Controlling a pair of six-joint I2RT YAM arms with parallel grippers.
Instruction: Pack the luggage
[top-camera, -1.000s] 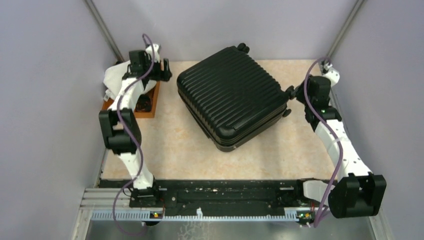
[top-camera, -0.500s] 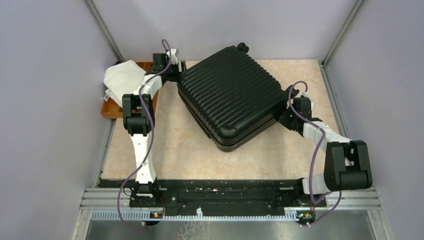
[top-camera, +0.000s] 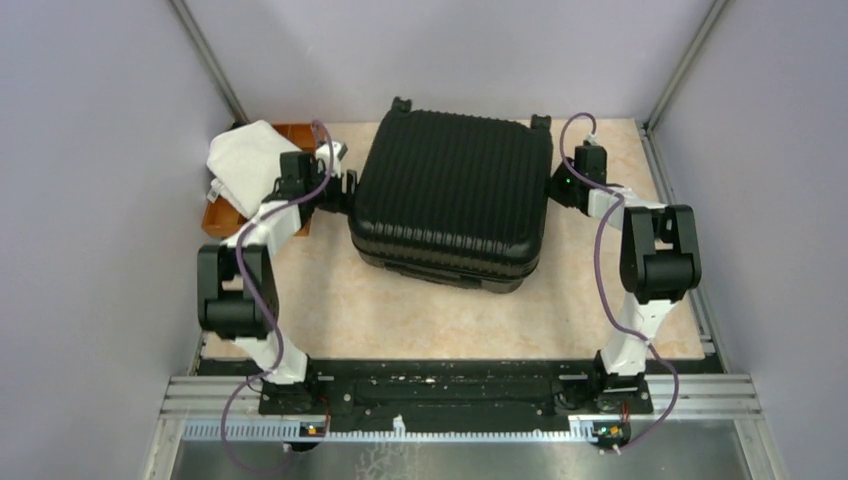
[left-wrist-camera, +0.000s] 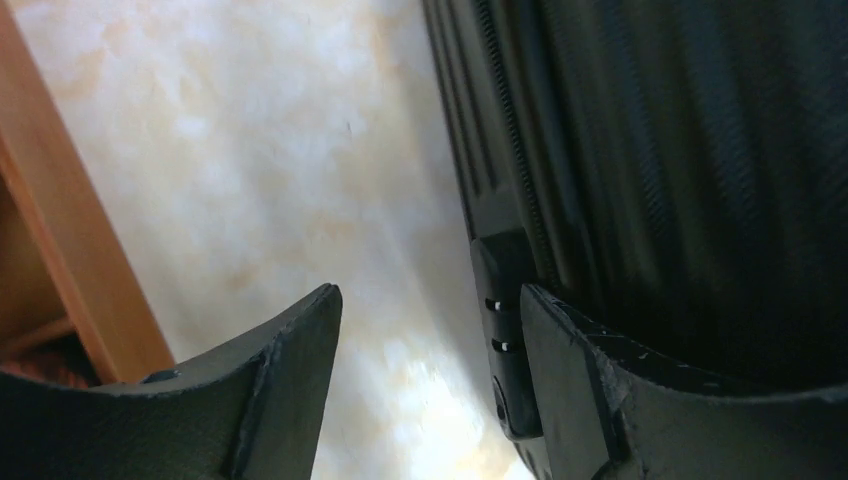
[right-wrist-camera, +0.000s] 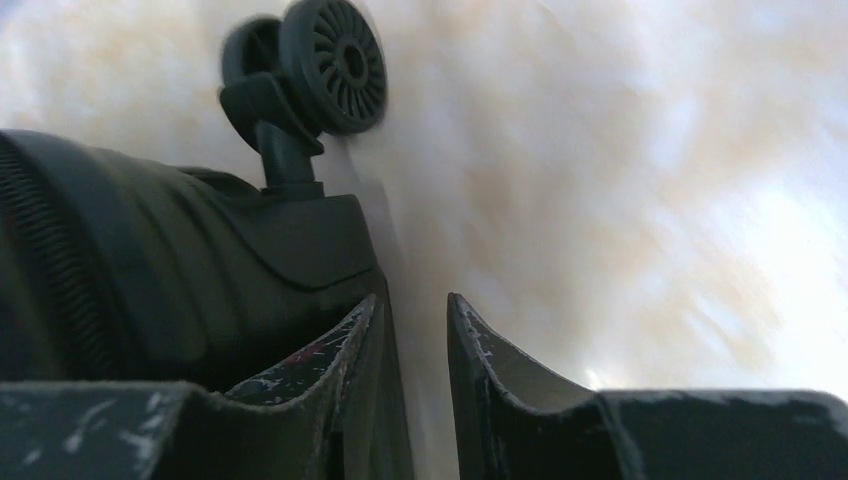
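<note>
Arm bases sit on the near side of the luggage (top-camera: 450, 195), left arm (top-camera: 240, 290) to its left, right arm (top-camera: 655, 260) to its right. Bare table (top-camera: 400, 315) between the bases and the luggage.

Luggage: black, ribbed, closed, lying flat mid-table, roughly square to the table edges.

Left gripper (top-camera: 343, 189) is at the luggage's left side, about halfway along. In the left wrist view the left gripper (left-wrist-camera: 430, 345) has its fingers wide apart. The outer finger (left-wrist-camera: 290, 370) is over the table, clear of the luggage. The inner finger (left-wrist-camera: 585, 385) is right against the luggage wall (left-wrist-camera: 680, 170). Only table and a small black block (left-wrist-camera: 503, 320) on the luggage's edge lie in the gap; nothing held.

Right gripper (top-camera: 556, 187) is at the luggage's right side, toward the far corner. In the right wrist view the right gripper (right-wrist-camera: 410, 345) shows a narrow gap with nothing in it. One finger (right-wrist-camera: 325, 375) lies along the luggage corner (right-wrist-camera: 150, 270), the other finger (right-wrist-camera: 500, 370) is over the table. A caster (right-wrist-camera: 335, 62) sticks out just beyond that corner.

Left of the luggage, past the left gripper: wooden tray (top-camera: 222, 215) with a white cloth (top-camera: 243, 160) on it, apart from the luggage.

Far edge of the luggage: two more casters (top-camera: 400, 103) poke out toward the back wall.
</note>
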